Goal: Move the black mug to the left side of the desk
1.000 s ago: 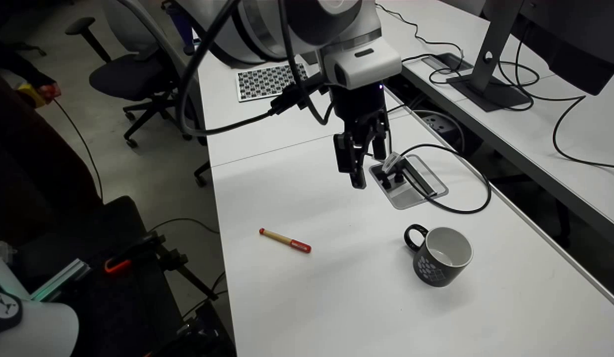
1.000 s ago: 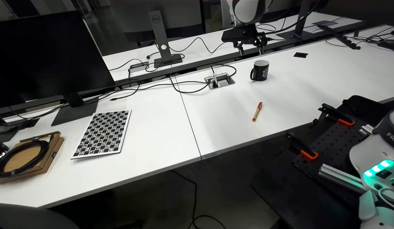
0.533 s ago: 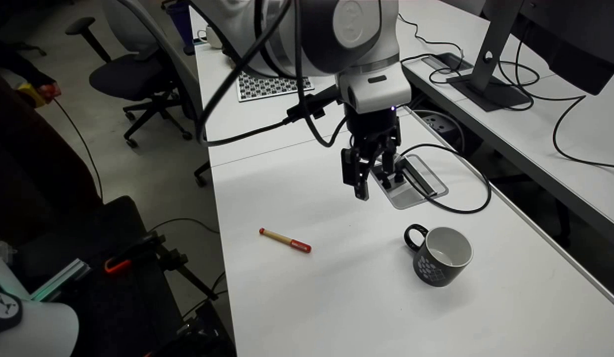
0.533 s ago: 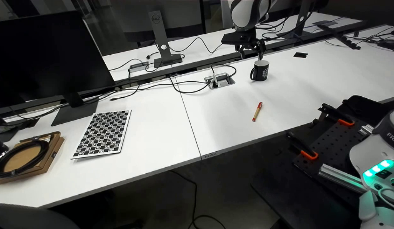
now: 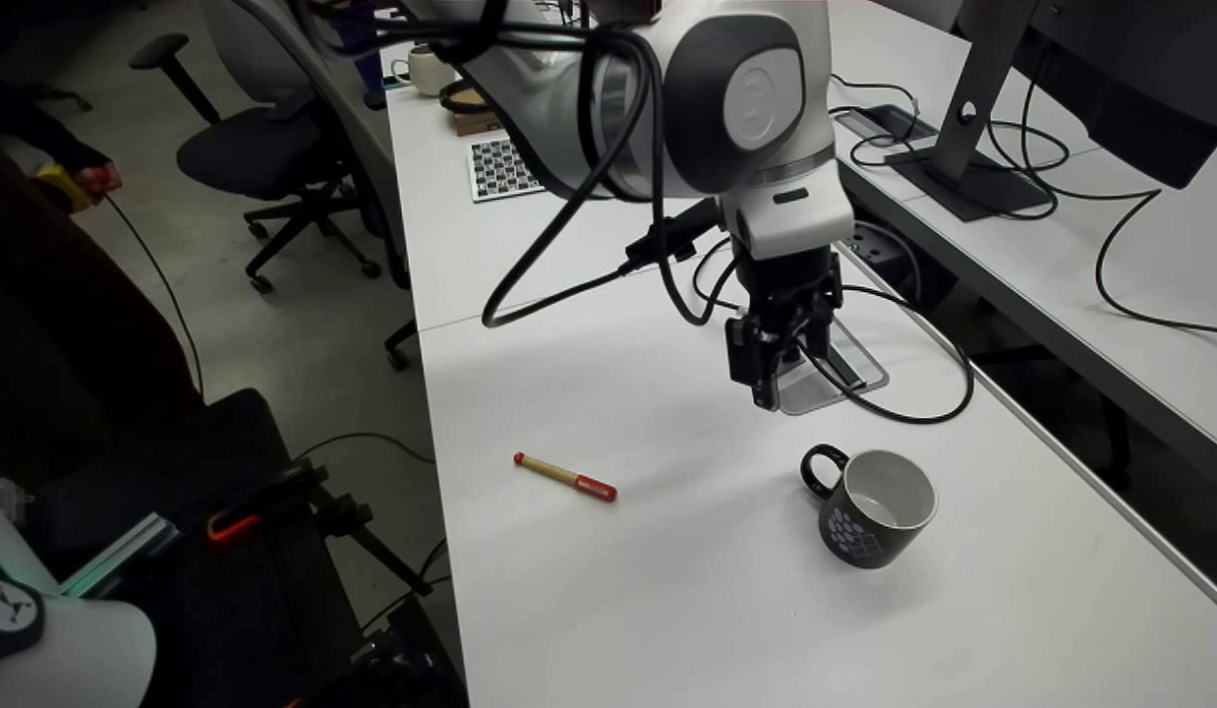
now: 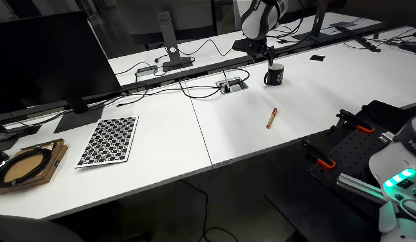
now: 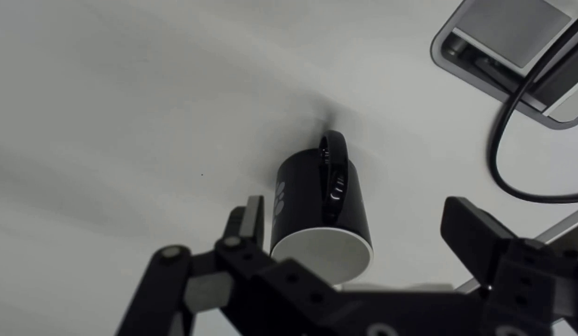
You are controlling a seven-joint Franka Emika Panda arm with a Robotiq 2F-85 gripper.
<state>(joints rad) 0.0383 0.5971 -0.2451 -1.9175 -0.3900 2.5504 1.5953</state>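
well, the black mug (image 5: 867, 523) stands upright on the white bench (image 5: 628, 600), near the metal cable port (image 7: 513, 37), its loop handle (image 7: 339, 168) turned roughly towards that port. from where i'm standing, the gripper (image 7: 354, 203) hangs above the bench close to the port, its fingers (image 7: 473, 233) spread wide; whether straight over it, i can't tell. the wrist view has the mug showing in the gap between the fingers, yet mug and gripper are apart. a black cable (image 7: 550, 198) curls just beside the port. well apart from the port, on its side of the seam (image 6: 201, 129), lies a slim tan stick (image 5: 566, 479) with red ends; across that seam from the port lies a checkered board (image 6: 109, 143).
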